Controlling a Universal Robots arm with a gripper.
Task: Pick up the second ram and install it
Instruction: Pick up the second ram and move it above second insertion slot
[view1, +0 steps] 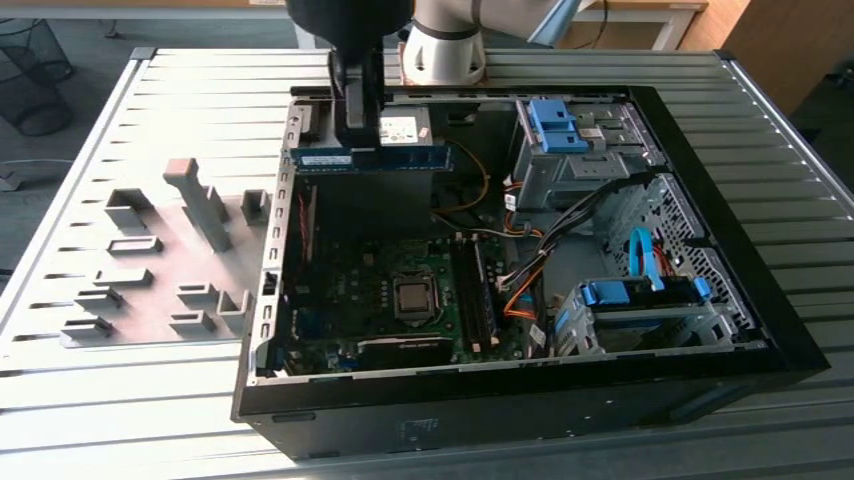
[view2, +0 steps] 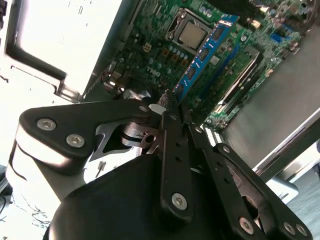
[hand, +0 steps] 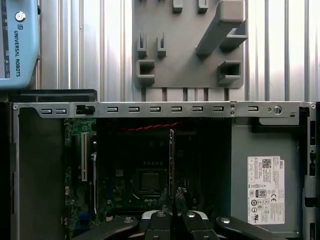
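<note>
The second ram (view1: 387, 158) is a blue-green stick held level above the back of the open computer case (view1: 747, 350). My gripper (view1: 358, 145) is shut on it from above, near its middle. In the second wrist view the ram (view2: 205, 52) runs away from my gripper (view2: 171, 99) over the green motherboard (view2: 160, 50). The first wrist view shows the ram (hand: 171, 155) edge-on, clamped between the fingertips of my gripper (hand: 176, 194). The black memory slots (view1: 474, 290) lie below, beside the processor (view1: 414, 295).
A grey fixture plate (view1: 160, 270) with upright blocks lies on the slatted table at the exterior view's left. Drive cages with blue tabs (view1: 561, 125) and orange cables (view1: 521, 295) fill the case's other side. A grey labelled box (hand: 265, 185) sits inside the case.
</note>
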